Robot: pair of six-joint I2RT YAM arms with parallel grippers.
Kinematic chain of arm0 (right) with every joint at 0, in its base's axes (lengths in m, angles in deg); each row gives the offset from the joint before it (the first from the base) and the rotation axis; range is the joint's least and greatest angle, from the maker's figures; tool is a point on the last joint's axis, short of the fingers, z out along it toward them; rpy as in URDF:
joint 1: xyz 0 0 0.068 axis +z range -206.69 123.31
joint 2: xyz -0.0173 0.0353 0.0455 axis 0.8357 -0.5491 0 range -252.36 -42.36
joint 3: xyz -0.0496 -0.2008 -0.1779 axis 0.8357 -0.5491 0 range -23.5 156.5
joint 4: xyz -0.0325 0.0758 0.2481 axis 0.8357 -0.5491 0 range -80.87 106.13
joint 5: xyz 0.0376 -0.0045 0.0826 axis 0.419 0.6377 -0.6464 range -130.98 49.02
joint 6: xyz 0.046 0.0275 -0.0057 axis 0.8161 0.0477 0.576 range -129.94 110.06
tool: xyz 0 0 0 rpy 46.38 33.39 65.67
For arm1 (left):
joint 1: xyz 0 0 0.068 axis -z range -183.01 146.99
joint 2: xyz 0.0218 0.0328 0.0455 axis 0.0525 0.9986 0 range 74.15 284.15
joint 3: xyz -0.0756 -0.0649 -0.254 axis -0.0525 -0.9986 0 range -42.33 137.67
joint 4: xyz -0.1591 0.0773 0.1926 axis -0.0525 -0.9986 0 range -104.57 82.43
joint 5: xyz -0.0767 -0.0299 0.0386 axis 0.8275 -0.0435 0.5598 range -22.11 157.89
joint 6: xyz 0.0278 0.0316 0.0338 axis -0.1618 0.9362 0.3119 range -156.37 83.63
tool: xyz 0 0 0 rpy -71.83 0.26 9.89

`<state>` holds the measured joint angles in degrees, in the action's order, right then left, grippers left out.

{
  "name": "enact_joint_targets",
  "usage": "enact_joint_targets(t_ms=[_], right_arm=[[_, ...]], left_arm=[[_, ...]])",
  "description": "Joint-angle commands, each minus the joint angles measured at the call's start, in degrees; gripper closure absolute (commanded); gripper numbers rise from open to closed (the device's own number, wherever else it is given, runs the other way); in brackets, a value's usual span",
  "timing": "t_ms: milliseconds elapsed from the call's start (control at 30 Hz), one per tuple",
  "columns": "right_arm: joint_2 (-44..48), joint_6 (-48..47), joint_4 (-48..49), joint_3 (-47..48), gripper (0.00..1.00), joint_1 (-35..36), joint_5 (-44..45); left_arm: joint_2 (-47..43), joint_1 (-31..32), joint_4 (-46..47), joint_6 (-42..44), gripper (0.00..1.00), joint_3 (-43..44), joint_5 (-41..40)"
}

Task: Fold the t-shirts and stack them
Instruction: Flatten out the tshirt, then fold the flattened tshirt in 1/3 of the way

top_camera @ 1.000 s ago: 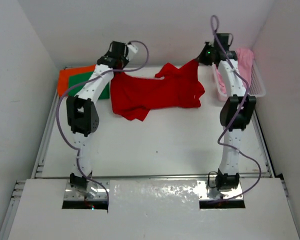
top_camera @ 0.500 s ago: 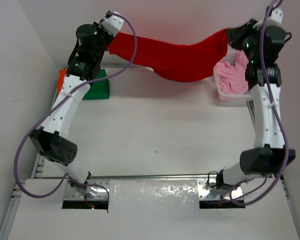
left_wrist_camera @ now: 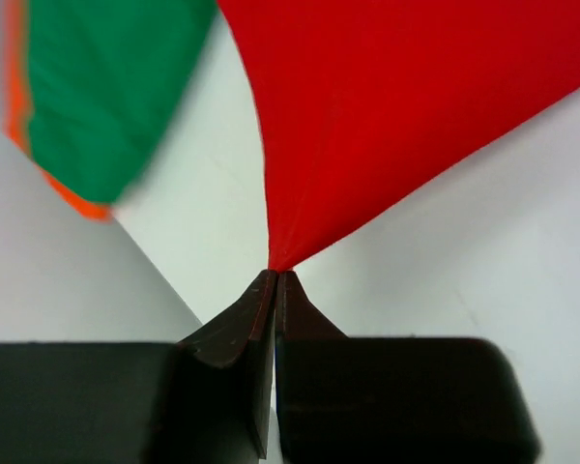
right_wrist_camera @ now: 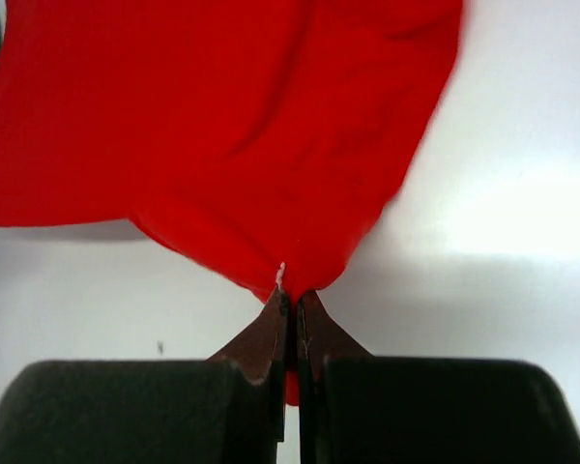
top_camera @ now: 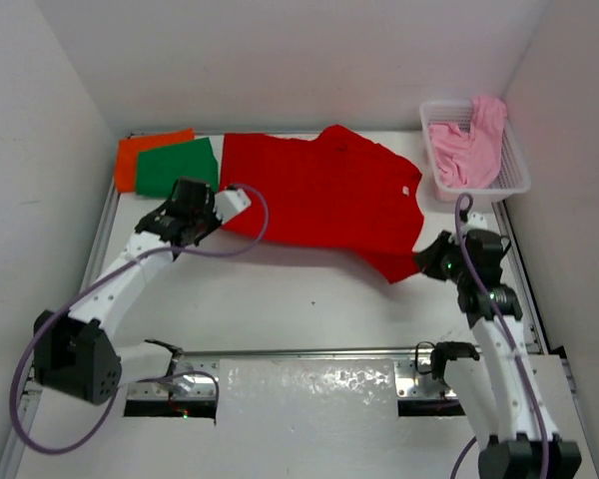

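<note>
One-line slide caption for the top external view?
Left end effector and right end effector pinch the red t-shirt, spread out; pink t-shirt in basket.

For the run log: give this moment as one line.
left gripper: shut on red t-shirt | right gripper: shut on red t-shirt | green t-shirt: on orange t-shirt | pink t-shirt: in basket

The red t-shirt (top_camera: 319, 195) is soft, matt cloth, smooth where it lies flat and creased toward its corners. The green t-shirt (top_camera: 177, 165), orange t-shirt (top_camera: 130, 160) and light pink t-shirt (top_camera: 464, 150) look like the same dull cloth. The basket (top_camera: 514, 180) is white plastic lattice with a slight sheen, the table (top_camera: 309, 299) is smooth matt white, and the left gripper (left_wrist_camera: 275, 282) and right gripper (right_wrist_camera: 292, 298) have matt black plastic fingers.
</note>
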<state>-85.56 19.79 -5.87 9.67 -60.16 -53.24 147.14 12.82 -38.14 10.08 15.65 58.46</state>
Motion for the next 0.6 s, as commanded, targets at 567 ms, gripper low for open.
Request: enact_joint_targets(t_ms=[567], right_arm=[[0.43,-4.86,-8.37,-0.5,1.0,2.67,-4.73]], left_arm=[[-14.38,1.74,-6.98,-6.99,1.0,-17.47,-1.46]])
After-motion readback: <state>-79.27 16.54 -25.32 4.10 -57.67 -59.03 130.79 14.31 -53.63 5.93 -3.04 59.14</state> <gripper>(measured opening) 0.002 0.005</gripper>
